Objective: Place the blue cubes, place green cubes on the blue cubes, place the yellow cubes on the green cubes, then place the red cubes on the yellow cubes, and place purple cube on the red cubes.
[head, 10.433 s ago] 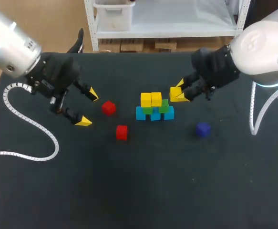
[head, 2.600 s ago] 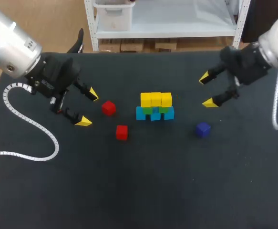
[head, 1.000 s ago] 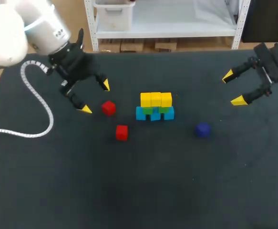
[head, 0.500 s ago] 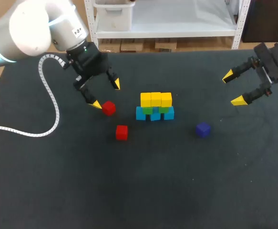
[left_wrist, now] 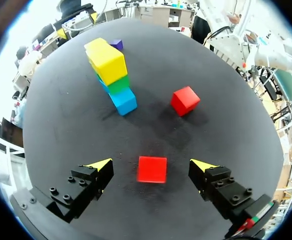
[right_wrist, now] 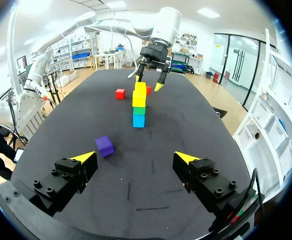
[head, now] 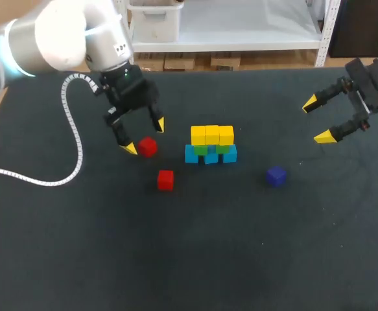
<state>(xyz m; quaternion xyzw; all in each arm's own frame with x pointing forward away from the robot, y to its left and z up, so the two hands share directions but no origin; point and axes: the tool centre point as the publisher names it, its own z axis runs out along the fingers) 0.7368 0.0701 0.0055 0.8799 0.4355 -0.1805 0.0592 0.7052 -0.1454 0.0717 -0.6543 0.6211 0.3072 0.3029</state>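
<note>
On black table (head: 195,246): left gripper (head: 145,135) spread wide, 1 red cube (head: 148,146) between its tips, untouched. Right gripper (head: 316,120) spread wide, empty, near right edge. Mid-table, 3 yellow cubes (head: 212,135) atop green cubes (head: 201,149) atop 3 blue cubes (head: 211,157). Nearby, 1 more red cube (head: 165,179) and purple cube (head: 276,175).

A matte black table (head: 208,253), dark and plain, reaching across the head view

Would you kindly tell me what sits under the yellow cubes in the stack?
Under the yellow cubes sit green cubes, on a row of blue cubes. The yellows cover most of the greens, so their count is unclear.
</note>
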